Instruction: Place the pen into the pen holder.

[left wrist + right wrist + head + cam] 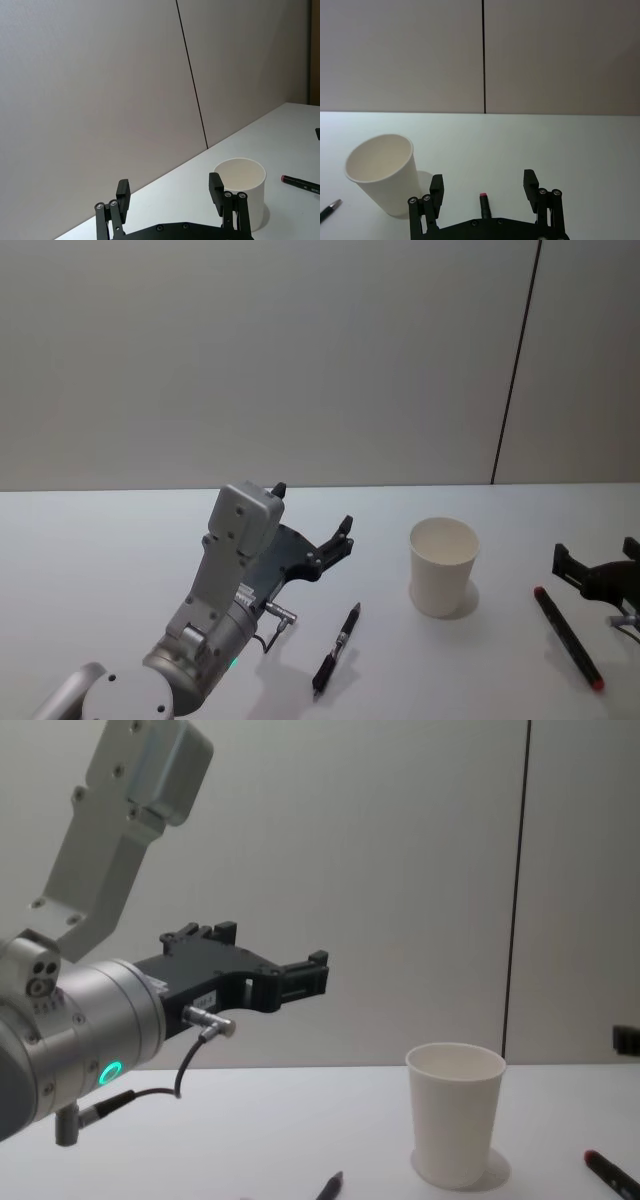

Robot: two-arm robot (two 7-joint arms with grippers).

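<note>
A black pen (pixel 336 648) lies on the white table, pointing away from me, a little left of the pen holder (pixel 443 565), an upright white paper cup. A second pen (pixel 567 636), black with red ends, lies to the cup's right. My left gripper (pixel 313 506) hovers open above the table, behind and left of the black pen, aimed toward the cup (pixel 242 192). At the right edge my right gripper (pixel 597 550) is open just above the far end of the red-tipped pen (pixel 483 202). Both grippers hold nothing.
The white table (pixel 120 560) runs back to a plain grey wall with one dark vertical seam (pixel 515 370). In the chest view the cup (pixel 455 1125) stands between the black pen's tip (pixel 330 1187) and the red-tipped pen (pixel 610 1175).
</note>
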